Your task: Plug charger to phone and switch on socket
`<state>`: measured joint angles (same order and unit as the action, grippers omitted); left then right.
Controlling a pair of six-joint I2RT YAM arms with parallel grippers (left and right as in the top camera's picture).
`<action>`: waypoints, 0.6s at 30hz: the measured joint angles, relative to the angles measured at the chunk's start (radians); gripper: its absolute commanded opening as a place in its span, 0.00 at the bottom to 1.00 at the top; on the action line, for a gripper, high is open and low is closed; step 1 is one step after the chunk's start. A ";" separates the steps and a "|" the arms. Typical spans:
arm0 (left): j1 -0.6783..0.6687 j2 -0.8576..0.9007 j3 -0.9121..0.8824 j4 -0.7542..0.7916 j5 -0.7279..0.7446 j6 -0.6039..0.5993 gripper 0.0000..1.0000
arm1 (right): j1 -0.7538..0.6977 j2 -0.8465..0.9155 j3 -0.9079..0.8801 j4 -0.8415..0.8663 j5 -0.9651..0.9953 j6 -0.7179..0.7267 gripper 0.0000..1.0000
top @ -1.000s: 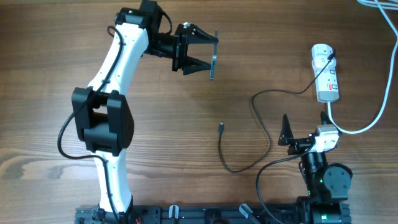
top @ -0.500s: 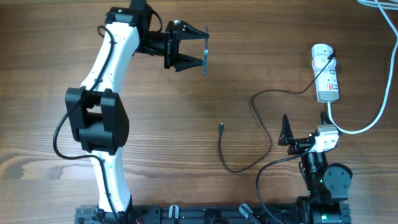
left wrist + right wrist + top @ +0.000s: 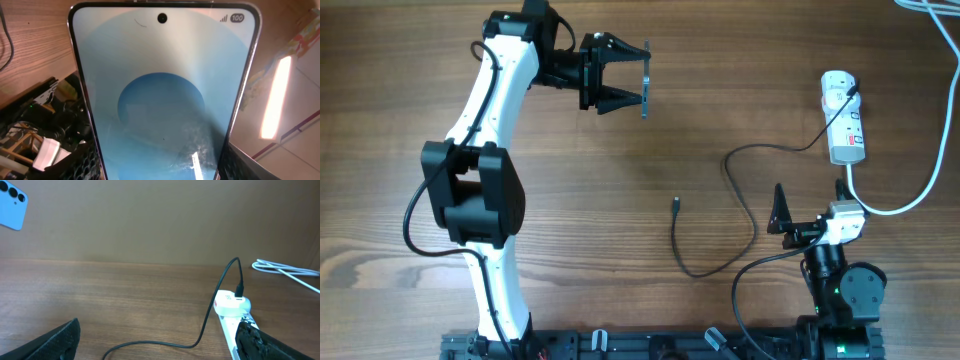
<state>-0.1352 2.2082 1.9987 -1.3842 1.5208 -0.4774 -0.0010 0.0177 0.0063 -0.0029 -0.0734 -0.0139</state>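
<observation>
**A:** What is the left claw (image 3: 637, 78) doing?

**B:** It's clamped on the phone (image 3: 162, 100), held on edge above the worktop (image 3: 570, 210), screen facing its own wrist camera. The right claw (image 3: 782, 214) sits low by its base, fingers spread wide, holding nothing.

**A:** And the charger (image 3: 695, 272)?

**B:** Its connector tip (image 3: 676, 204) lies flat on the wood. That's base-ward of the phone and slightly right, well apart from it. The tip's long axis runs roughly away from the base. I judge the right claw nearer to it, and it's the free one. The cable loops right to the socket (image 3: 843, 120), where it's already plugged in.

**A:** Surroundings?

**B:** A wood-grain worktop, a thick white cord (image 3: 910, 200) trailing off right, and a plain brown wall beyond.
</observation>
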 measured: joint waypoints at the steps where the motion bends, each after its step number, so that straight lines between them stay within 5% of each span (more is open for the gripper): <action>1: 0.000 0.000 0.000 0.000 0.000 0.000 0.65 | 0.000 0.000 0.000 0.000 0.000 0.000 1.00; 18: 0.000 0.000 0.000 -0.022 0.000 -0.003 0.65 | 0.000 0.000 0.000 0.000 0.000 0.000 1.00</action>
<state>-0.1352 2.2082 1.9987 -1.4063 1.5208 -0.4801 -0.0010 0.0177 0.0063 -0.0029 -0.0731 -0.0139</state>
